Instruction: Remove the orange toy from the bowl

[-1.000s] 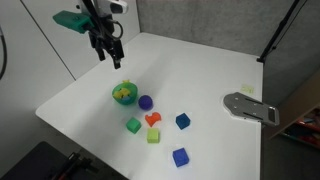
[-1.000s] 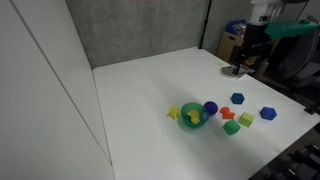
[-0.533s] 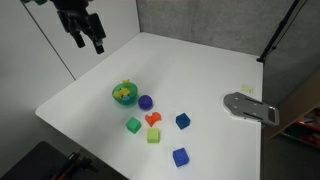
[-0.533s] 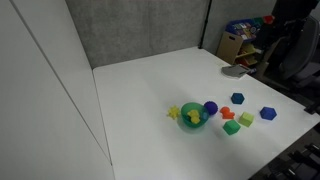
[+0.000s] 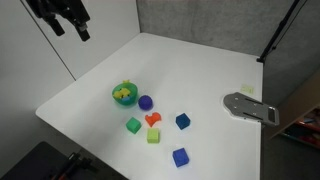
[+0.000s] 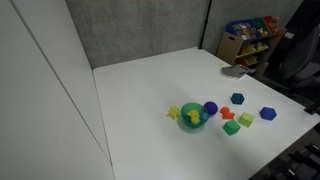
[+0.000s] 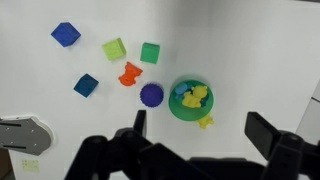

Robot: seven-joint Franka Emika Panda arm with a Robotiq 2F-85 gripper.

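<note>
The orange toy [image 5: 153, 119] lies on the white table among the coloured blocks, outside the green bowl [image 5: 124, 95]. It also shows in the other exterior view [image 6: 227, 113] and in the wrist view [image 7: 130, 74]. The bowl [image 6: 193, 117] [image 7: 187, 101] holds a yellow item and something blue. My gripper [image 5: 68, 25] is high above the bowl's part of the table. In the wrist view its fingers [image 7: 200, 130] are spread wide and empty. The gripper is near the edge of the exterior view from the wall side.
A purple ball [image 7: 151, 95] sits beside the bowl. A yellow-green cube [image 7: 114, 49], a green block [image 7: 150, 52] and two blue blocks [image 7: 66, 34] [image 7: 86, 85] lie nearby. A small yellow piece [image 7: 206, 122] lies by the bowl. A grey metal plate [image 5: 248, 107] sits at the table edge.
My gripper has risen, nearing the edge of one exterior view. The objects have not moved.
</note>
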